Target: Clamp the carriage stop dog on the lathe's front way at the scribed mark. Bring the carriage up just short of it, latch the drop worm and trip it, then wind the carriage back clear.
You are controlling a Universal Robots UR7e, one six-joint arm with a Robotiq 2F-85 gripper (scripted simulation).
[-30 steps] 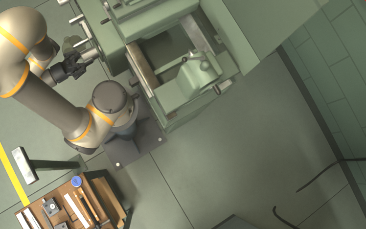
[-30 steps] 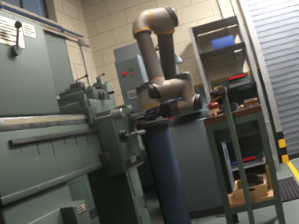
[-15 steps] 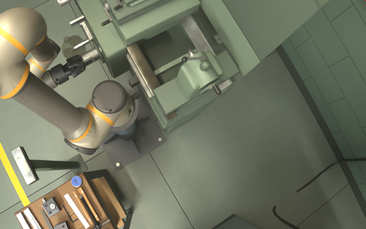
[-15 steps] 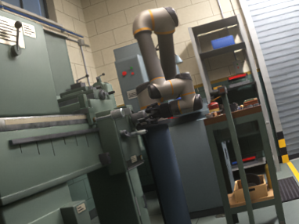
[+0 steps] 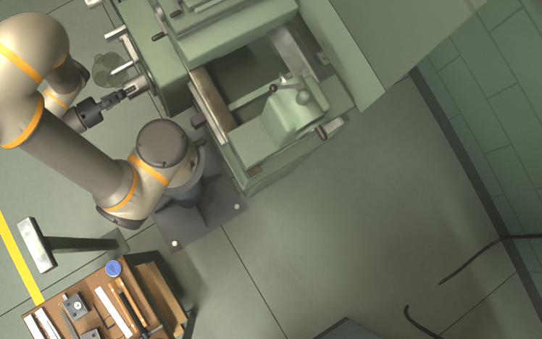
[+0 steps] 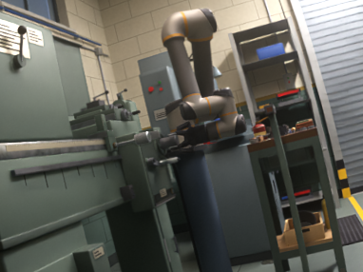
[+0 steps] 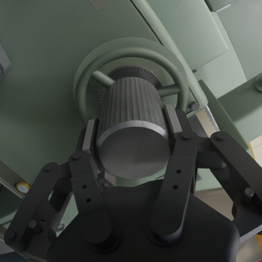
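Note:
A ribbed steel handle (image 7: 133, 122) stands out from the green handwheel (image 7: 132, 80) on the front of the lathe carriage apron (image 5: 154, 52), with a graduated dial ring behind it. Seen from the side, the handle (image 5: 135, 86) projects from the apron toward the arm. A small dark block (image 5: 198, 120) sits at the front way (image 5: 212, 102) between the carriage and the tailstock (image 5: 293, 106); I cannot tell its exact seating. Other short levers (image 5: 116, 32) stick out of the apron above the handle. My gripper (image 7: 132, 127) is closed around the ribbed handle and holds it.
The apron face (image 7: 49, 61) is right in front of my fingers. My base pedestal (image 5: 188, 196) stands close to the bed's front. A tool tray (image 5: 100, 304) on a trolley lies behind, with a shelf rack (image 6: 275, 76) and a control cabinet (image 6: 159, 90) nearby.

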